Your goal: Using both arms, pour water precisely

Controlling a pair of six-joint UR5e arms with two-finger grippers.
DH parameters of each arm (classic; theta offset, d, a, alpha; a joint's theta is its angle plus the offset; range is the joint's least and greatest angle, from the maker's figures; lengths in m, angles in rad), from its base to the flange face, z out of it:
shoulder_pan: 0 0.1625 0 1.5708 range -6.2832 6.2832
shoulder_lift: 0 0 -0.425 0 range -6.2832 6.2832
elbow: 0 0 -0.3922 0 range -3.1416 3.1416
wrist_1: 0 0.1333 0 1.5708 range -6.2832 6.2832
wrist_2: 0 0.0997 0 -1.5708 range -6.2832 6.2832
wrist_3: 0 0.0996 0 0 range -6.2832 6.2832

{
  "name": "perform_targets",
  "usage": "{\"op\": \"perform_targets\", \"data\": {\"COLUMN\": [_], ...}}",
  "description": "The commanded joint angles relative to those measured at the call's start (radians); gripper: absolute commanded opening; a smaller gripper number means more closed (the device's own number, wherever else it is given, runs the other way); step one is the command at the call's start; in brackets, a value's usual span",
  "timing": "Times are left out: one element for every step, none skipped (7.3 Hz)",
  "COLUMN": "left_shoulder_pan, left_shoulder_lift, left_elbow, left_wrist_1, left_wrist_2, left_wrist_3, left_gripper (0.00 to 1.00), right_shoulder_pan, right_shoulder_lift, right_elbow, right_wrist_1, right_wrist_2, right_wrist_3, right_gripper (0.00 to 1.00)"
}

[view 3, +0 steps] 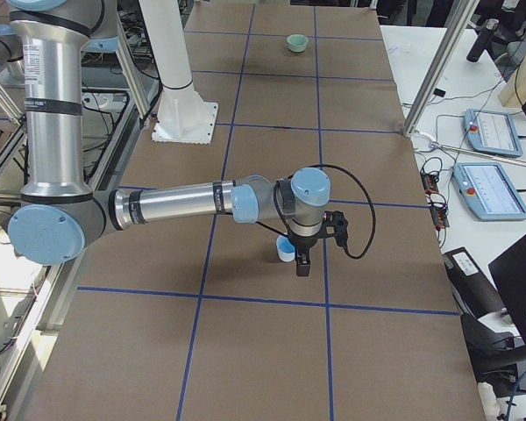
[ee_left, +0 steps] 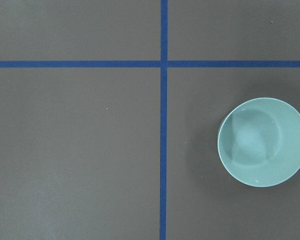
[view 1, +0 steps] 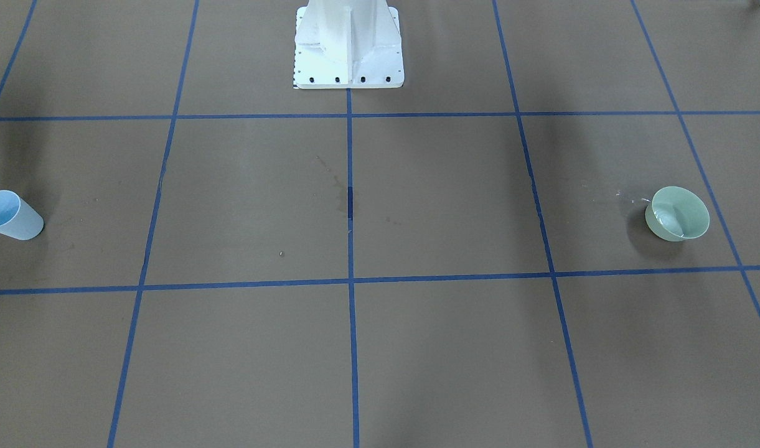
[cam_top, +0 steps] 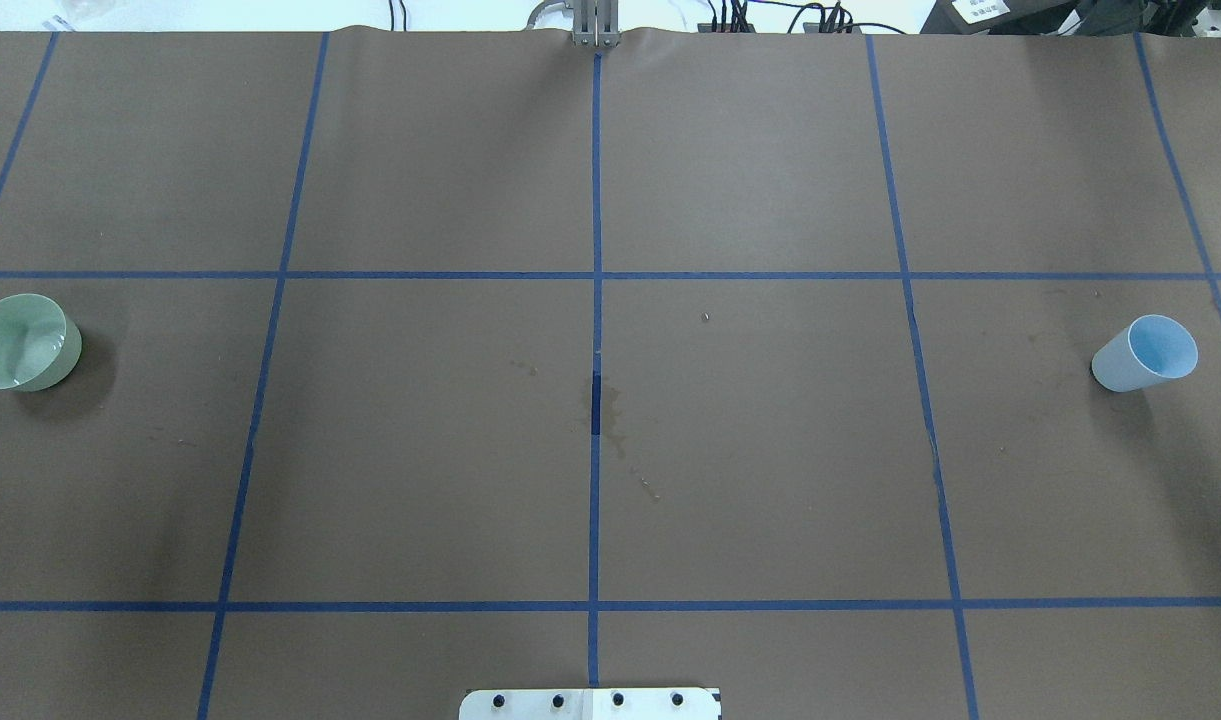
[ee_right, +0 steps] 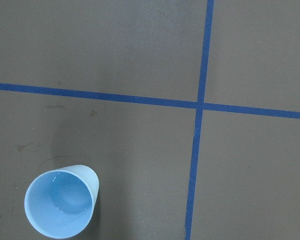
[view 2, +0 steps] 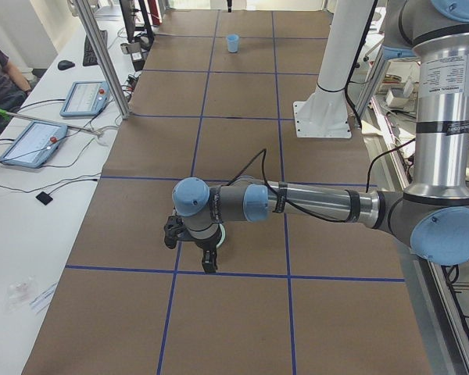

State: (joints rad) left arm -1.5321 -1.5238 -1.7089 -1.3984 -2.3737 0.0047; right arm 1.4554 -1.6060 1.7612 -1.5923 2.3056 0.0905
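Note:
A pale green bowl [view 1: 677,213] stands at the table's left end [cam_top: 22,341] and holds a little water, seen as glossy glints [ee_left: 262,142]. A light-blue cup [cam_top: 1146,353] stands at the right end [view 1: 9,215], with wet glints inside [ee_right: 58,207]. My left gripper [view 2: 194,248] hangs just above the bowl [view 2: 219,235], seen only in the exterior left view, and it is open. My right gripper [view 3: 300,259] hangs beside the cup [view 3: 286,250], seen in the exterior right view, and it is open. Neither holds anything that I can see.
The white bolted pedestal [view 1: 348,46] stands at the robot's edge of the table. Blue tape lines cross the brown mat. Dried stains [cam_top: 610,420] mark the centre. Tablets [view 2: 31,141] and a seated person [view 2: 0,74] are on a side desk.

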Motion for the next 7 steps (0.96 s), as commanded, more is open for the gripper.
{"op": "perform_targets", "data": {"left_shoulder_pan": [-0.002, 0.000, -0.002, -0.002, -0.002, 0.000, 0.003], "left_shoulder_lift": [0.025, 0.025, 0.027, 0.027, 0.028, 0.028, 0.027], "left_elbow": [-0.055, -0.057, -0.078, -0.089, -0.089, -0.090, -0.089], "left_wrist_1": [0.004, -0.001, 0.001, 0.001, 0.001, -0.002, -0.005], "left_wrist_2": [-0.012, -0.010, -0.010, -0.012, -0.010, -0.013, -0.015], "left_wrist_3": [-0.014, -0.012, -0.011, -0.011, -0.009, -0.006, -0.008], "left_gripper": [1.00, 1.00, 1.00, 1.00, 1.00, 1.00, 1.00], "right_shoulder_pan": [0.000, -0.001, -0.001, -0.001, -0.001, -0.001, -0.001], "right_shoulder_lift": [-0.002, 0.000, 0.000, 0.000, 0.001, 0.003, 0.003], "right_elbow": [0.000, -0.011, -0.002, -0.006, 0.001, 0.001, 0.000], "right_wrist_1": [0.000, 0.000, 0.000, 0.000, 0.002, 0.002, 0.002], "right_wrist_2": [0.002, 0.000, 0.000, -0.002, 0.000, 0.000, 0.000], "right_wrist_3": [0.000, 0.000, 0.000, 0.000, 0.002, 0.002, 0.002], "right_gripper": [1.00, 1.00, 1.00, 1.00, 1.00, 1.00, 1.00]}}
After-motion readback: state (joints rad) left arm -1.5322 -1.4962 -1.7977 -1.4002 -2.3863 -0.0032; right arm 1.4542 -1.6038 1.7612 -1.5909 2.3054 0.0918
